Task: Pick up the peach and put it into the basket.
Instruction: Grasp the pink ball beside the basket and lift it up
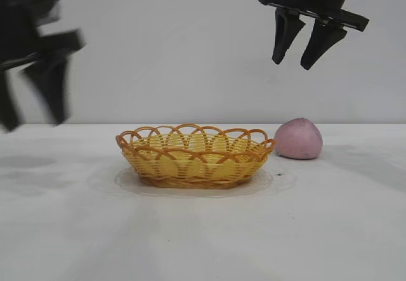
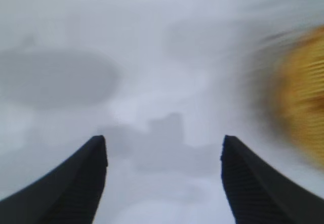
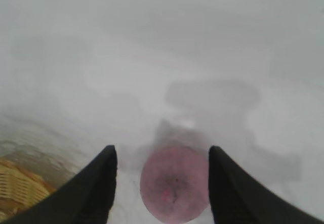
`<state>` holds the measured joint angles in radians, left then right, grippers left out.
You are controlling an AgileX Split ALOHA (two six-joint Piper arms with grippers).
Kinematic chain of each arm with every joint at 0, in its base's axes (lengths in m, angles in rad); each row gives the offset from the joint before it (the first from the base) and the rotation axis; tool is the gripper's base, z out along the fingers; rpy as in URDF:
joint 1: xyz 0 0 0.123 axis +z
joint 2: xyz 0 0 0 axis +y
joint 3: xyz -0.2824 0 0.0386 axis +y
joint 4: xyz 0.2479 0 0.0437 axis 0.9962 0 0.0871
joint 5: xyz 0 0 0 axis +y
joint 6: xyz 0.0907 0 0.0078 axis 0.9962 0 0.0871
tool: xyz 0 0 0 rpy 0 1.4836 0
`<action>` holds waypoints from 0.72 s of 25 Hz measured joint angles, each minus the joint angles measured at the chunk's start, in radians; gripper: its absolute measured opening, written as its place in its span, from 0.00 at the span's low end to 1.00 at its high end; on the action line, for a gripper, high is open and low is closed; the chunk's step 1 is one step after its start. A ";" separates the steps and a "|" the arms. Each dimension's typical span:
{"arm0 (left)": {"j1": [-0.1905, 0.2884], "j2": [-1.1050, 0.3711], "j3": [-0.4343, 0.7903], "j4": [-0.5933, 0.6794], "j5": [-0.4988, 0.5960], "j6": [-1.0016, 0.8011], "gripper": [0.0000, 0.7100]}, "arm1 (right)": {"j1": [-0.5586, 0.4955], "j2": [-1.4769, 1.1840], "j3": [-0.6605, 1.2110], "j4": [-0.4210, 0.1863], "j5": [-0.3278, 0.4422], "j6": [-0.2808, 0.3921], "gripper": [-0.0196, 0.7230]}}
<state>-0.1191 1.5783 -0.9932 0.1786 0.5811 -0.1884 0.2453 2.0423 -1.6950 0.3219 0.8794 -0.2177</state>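
Note:
The dull pink peach point(image 1: 298, 139) rests on the white table just right of the basket point(image 1: 194, 156), a shallow oval of yellow weave with an orange-brown looped rim. My right gripper point(image 1: 293, 63) hangs high above the peach, open, nothing between its fingers; its wrist view looks straight down on the peach point(image 3: 175, 188), framed by the two black fingers, with the basket's edge point(image 3: 20, 186) off to one side. My left gripper point(image 1: 35, 121) is far left, above the table, blurred; its wrist view shows the jaws wide apart and empty, the basket point(image 2: 304, 107) a yellow smear.
Bare white tabletop point(image 1: 203, 236) lies in front of the basket and on both sides. A plain pale wall stands behind.

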 joint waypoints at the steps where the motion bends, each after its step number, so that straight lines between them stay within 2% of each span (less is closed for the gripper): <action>1: -0.002 -0.054 0.027 0.000 0.005 0.000 0.61 | 0.000 0.000 0.000 0.000 0.003 0.000 0.55; 5: -0.046 -0.353 0.193 -0.006 0.039 -0.002 0.61 | 0.000 0.000 0.000 0.000 0.021 -0.016 0.55; 9: -0.083 -0.666 0.350 -0.013 0.148 -0.002 0.61 | 0.000 0.000 0.000 0.000 0.035 -0.036 0.55; 14: -0.089 -1.031 0.462 -0.015 0.318 -0.002 0.61 | 0.000 0.000 0.000 0.000 0.037 -0.050 0.55; 18: -0.089 -1.276 0.482 -0.016 0.463 -0.004 0.61 | 0.000 0.000 0.000 0.002 0.042 -0.052 0.55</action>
<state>-0.2085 0.3024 -0.5112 0.1623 1.0440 -0.1925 0.2453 2.0423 -1.6950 0.3240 0.9211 -0.2699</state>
